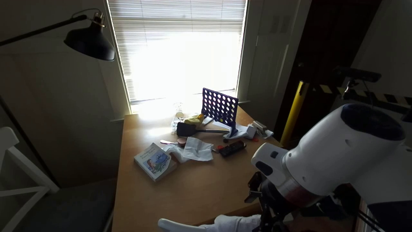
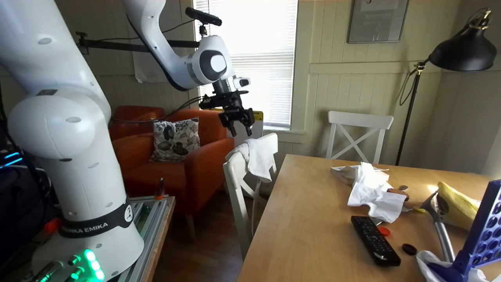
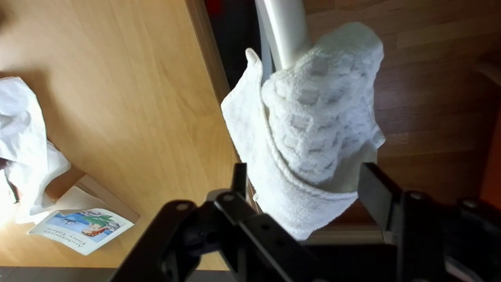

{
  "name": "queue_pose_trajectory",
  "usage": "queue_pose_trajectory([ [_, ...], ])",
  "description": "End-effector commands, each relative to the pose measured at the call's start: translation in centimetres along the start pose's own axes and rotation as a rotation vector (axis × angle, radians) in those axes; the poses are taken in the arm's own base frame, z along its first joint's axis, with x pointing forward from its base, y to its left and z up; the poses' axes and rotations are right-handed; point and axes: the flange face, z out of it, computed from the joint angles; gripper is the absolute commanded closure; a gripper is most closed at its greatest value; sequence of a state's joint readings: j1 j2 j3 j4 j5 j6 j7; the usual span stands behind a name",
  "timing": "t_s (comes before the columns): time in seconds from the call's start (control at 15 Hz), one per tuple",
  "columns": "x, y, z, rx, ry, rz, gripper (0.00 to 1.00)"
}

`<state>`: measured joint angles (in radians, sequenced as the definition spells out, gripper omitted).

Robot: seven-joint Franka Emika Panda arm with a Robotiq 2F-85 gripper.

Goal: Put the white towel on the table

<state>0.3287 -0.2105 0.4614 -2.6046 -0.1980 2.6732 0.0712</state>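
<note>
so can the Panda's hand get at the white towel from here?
Probably yes: the open hand hangs above the white towel, and the wrist view shows nothing between them. The chair back beneath could limit how deep it grips.

A book (image 1: 155, 163) lies at left on the desk (image 1: 193, 193), a black remote (image 1: 232, 149) right of it and a blue game grid (image 1: 220, 107) far right, while a white towel (image 1: 236, 223) hangs over a chair back (image 1: 178, 225) by the near edge.
</note>
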Motion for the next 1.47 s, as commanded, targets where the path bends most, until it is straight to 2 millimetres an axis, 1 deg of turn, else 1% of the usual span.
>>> queue_pose_trajectory([
  [0.0, 1.7, -0.4, 1.7, -0.003, -0.003, -0.052, 0.35],
  [0.07, 1.9, -0.5, 2.0, -0.002, -0.006, -0.065, 0.37],
  [0.13, 2.1, -0.6, 2.3, -0.001, -0.009, -0.077, 0.35],
  [0.2, 2.4, -0.7, 2.5, 0.001, -0.011, -0.087, 0.39],
  [0.27, 2.6, -0.8, 2.8, 0.002, -0.013, -0.096, 0.38],
  [0.33, 2.8, -0.8, 3.0, 0.004, -0.015, -0.104, 0.43],
  [0.4, 3.0, -0.9, 3.2, 0.006, -0.016, -0.111, 0.41],
  [0.47, 3.2, -0.9, 3.5, 0.009, -0.017, -0.117, 0.45],
  [0.53, 3.3, -0.9, 3.8, 0.010, -0.017, -0.123, 0.42],
  [0.73, 3.4, -0.9, 4.6, 0.015, -0.025, -0.138, 0.51],
  [0.8, 3.4, -0.8, 4.9, 0.013, -0.029, -0.143, 0.46],
  [0.87, 3.3, -0.7, 5.2, 0.012, -0.034, -0.149, 0.49],
  [0.93, 3.3, -0.7, 5.4, 0.012, -0.037, -0.154, 0.49],
  [1.0, 3.4, -0.6, 5.6, 0.012, -0.040, -0.158, 0.52],
  [1.07, 3.3, -0.6, 5.8, 0.011, -0.042, -0.164, 0.53],
  [1.13, 3.3, -0.6, 6.0, 0.010, -0.043, -0.171, 0.63],
  [1.2, 3.3, -0.6, 6.1, 0.007, -0.044, -0.175, 0.76],
  [1.4, 3.4, -1.1, 5.8, 0.006, -0.039, -0.190, 0.92],
])
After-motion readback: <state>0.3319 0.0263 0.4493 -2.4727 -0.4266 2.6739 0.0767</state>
